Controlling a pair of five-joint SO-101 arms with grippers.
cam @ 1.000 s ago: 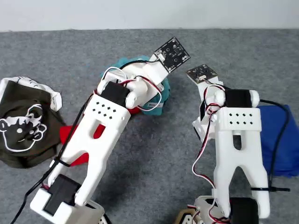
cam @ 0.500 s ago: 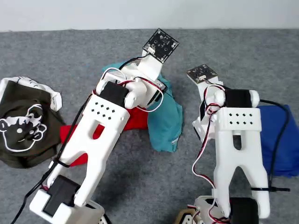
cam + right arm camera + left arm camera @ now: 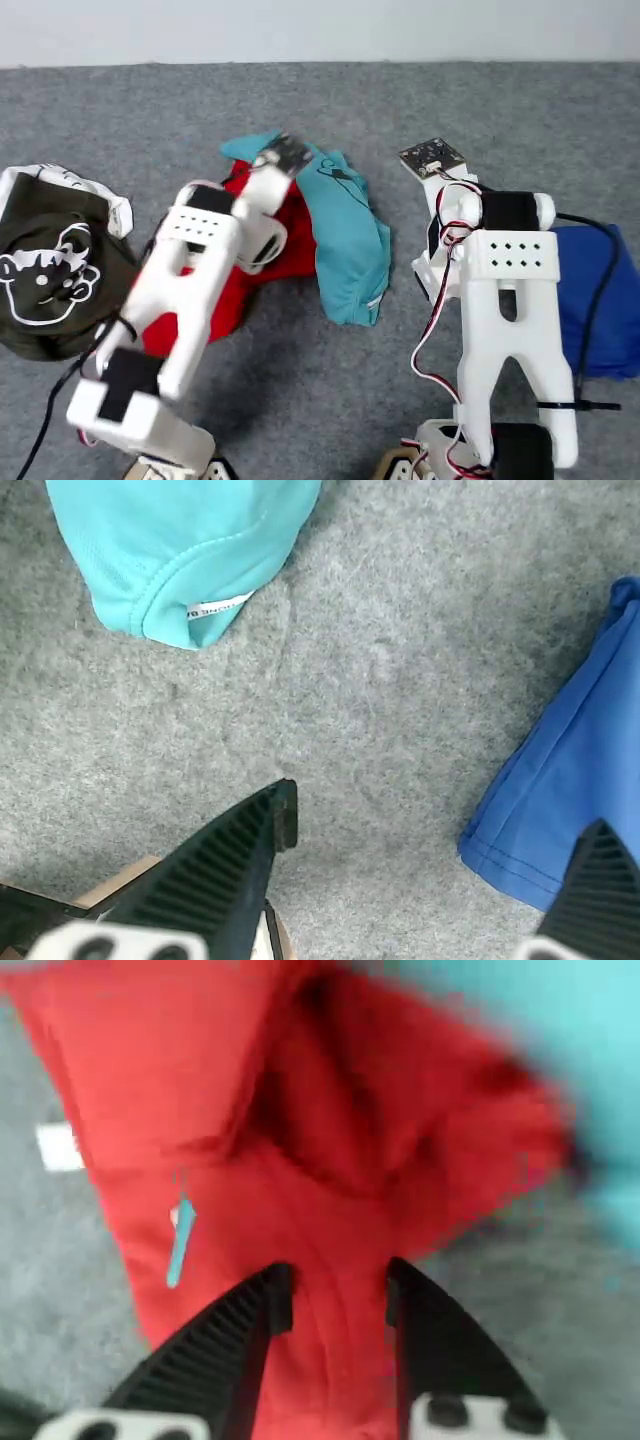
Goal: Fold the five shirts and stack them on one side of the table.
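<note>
The crumpled teal knit shirt (image 3: 348,238) lies near the middle of the grey carpeted table (image 3: 300,400), draped over the edge of the rumpled red shirt (image 3: 285,245). A second ago it was bunched under my left arm; half a second ago it had flopped out to where it lies now. Since then the left arm has drawn back toward its base, uncovering more red cloth, while the right arm has not moved. The high view also gives me the dark olive shirt with a white cartoon print (image 3: 45,275) far to the left and the folded blue shirt (image 3: 595,300) beside the right arm. The left wrist view shows the left gripper (image 3: 335,1285) over red cloth, jaws a narrow way apart, contact unclear. The right gripper (image 3: 435,840) is spread wide over bare table, holding nothing, between the teal hem and the blue corner.
</note>
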